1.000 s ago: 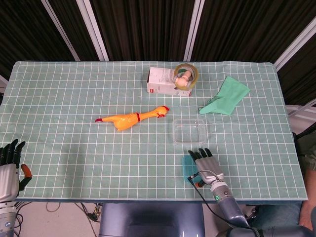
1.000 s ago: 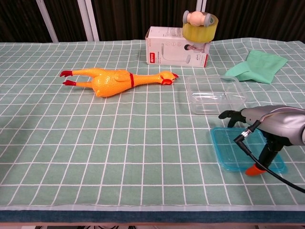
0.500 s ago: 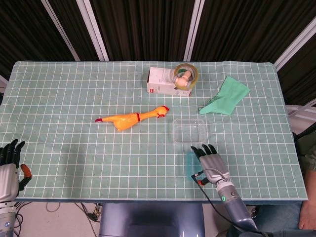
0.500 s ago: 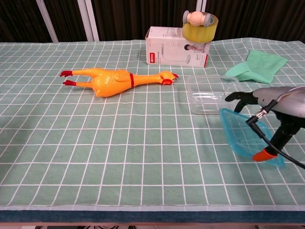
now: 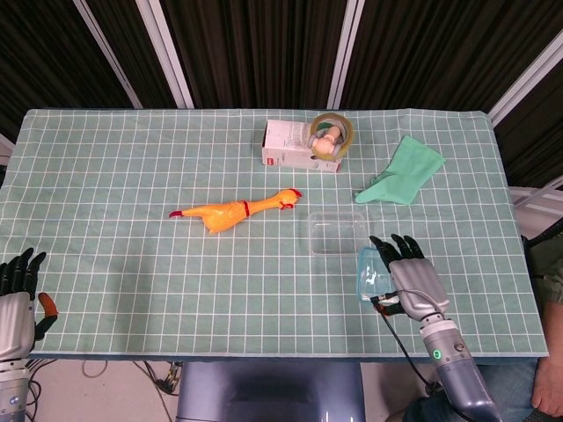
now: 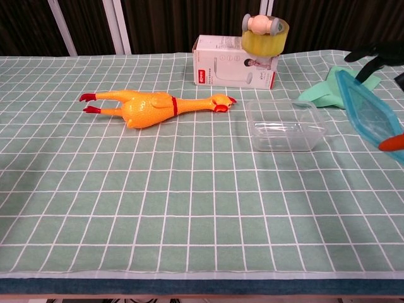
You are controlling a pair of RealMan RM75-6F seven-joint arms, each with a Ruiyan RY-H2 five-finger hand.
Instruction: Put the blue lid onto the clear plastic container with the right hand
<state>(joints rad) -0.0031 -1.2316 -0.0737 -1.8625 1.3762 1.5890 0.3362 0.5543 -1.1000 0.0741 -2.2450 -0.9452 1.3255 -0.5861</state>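
My right hand point(image 5: 412, 283) holds the blue lid point(image 5: 369, 274) lifted off the table and tilted steeply, to the right of and a little nearer than the clear plastic container point(image 5: 338, 232). In the chest view the blue lid point(image 6: 368, 115) hangs at the right edge, pinched between the dark fingers point(image 6: 372, 52) above and the orange-tipped thumb below; the clear plastic container point(image 6: 285, 125) stands open and empty to its left. My left hand point(image 5: 18, 299) rests at the near left table edge, holding nothing, fingers apart.
A yellow rubber chicken point(image 5: 233, 212) lies mid-table. A white box point(image 5: 295, 146) with a tape roll point(image 5: 332, 134) on it stands at the back. A green cloth point(image 5: 403, 172) lies at the back right, behind the container.
My right hand has lifted the blue lid off the table and carried it up and to the right, tilting it steeply. The left hand has not moved.
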